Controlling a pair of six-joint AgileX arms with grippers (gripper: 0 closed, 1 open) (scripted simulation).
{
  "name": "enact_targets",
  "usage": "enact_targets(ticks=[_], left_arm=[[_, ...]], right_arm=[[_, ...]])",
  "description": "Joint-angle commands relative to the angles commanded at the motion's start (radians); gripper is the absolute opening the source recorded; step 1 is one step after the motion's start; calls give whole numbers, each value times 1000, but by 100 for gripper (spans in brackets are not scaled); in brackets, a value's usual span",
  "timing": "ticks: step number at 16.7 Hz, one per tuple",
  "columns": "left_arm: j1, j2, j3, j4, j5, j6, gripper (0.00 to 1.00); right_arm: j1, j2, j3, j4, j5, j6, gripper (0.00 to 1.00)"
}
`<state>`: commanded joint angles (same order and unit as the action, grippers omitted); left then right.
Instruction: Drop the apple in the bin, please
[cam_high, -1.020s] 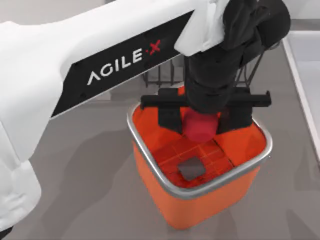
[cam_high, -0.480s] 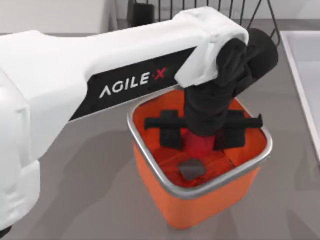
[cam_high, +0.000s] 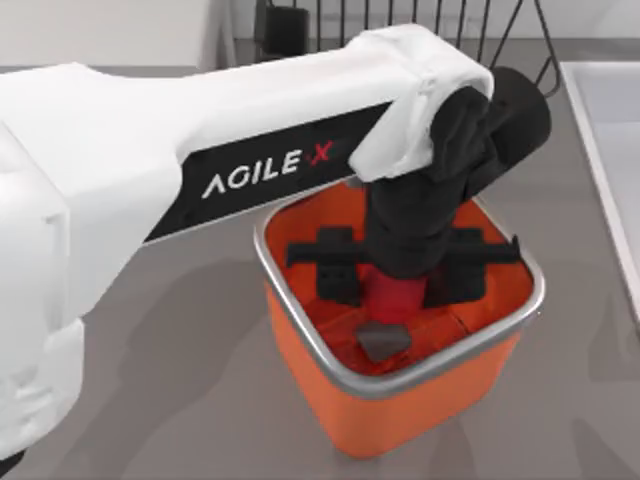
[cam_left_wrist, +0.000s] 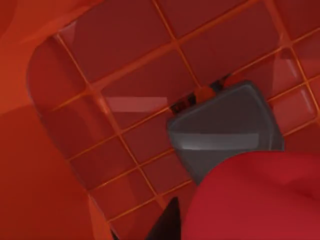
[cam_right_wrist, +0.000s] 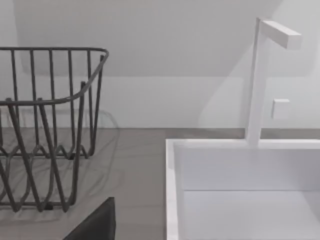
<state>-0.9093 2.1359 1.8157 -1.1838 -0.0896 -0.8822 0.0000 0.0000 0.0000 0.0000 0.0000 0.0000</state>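
Overhead, we are reaching our left arm across the grey surface (cam_high: 160, 330) from the left, its white forearm marked AgileX. Our left gripper (cam_high: 398, 290) is pointing straight down inside the bin (cam_high: 430, 415), an orange square tub with a silver rim sitting near the middle of the surface. The black jaws are dipping below the rim and are clamped on the apple (cam_high: 392, 296), a red fruit showing between them under the black wrist. The apple is hanging inside the bin, above its gridded floor and just beside the grey square (cam_high: 383, 340) lying there. Behind the bin, at the far edge, a black wire rack (cam_high: 420, 15) is standing. At the right side of the surface, a white sink basin (cam_high: 610, 130) is running along the edge.

From the left wrist view, we are looking down into the bin (cam_left_wrist: 30, 165), with its orange wall curving around and the floor grid crossing the view. The grey square (cam_left_wrist: 225, 125) is resting on that grid. The apple (cam_left_wrist: 260, 200) is bulging red in the foreground, partly covering the square, with a dark tip of one jaw beside it.

From the right wrist view, our right arm is sitting parked away from the bin, facing the wire rack (cam_right_wrist: 45, 125) and the white sink basin (cam_right_wrist: 240, 190) with its tall white tap (cam_right_wrist: 260, 80). A dark corner of our right gripper (cam_right_wrist: 95, 225) is peeking in; we cannot tell how its jaws are standing.
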Motion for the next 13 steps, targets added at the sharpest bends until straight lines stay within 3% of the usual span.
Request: enact_targets(ticks=[11,13], left_arm=[[0,0,0,0,0,0,98],[0,0,0,0,0,0,100]], right_arm=[[0,0,0,0,0,0,100],[0,0,0,0,0,0,100]])
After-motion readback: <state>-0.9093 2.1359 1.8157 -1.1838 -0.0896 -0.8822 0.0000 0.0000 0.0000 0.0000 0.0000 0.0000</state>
